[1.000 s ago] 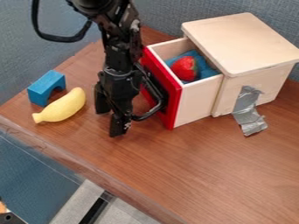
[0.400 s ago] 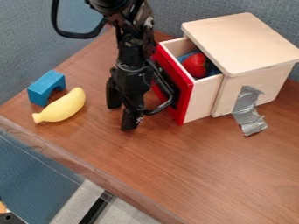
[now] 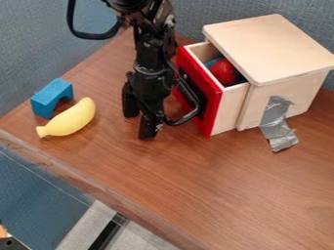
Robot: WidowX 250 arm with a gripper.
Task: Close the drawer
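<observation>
In the camera view, the gripper [image 3: 139, 127] hangs down beside the black handle [image 3: 188, 118] on the drawer's red front, its fingers apart with a gap between them. The drawer [image 3: 231, 107] sticks partly out of the wooden box [image 3: 274, 46], a strawberry [image 3: 223, 72] inside. A banana [image 3: 70, 118] and blue block [image 3: 47, 99] lie on the table [image 3: 215, 188].

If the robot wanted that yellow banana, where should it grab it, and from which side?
Probably around the thick middle of the banana, coming down from above and squeezing across its width. It lies lengthwise on the table, long and slim, so its two long sides suit a pinch. The blue block sits close to one long side, so care would be needed there.
</observation>
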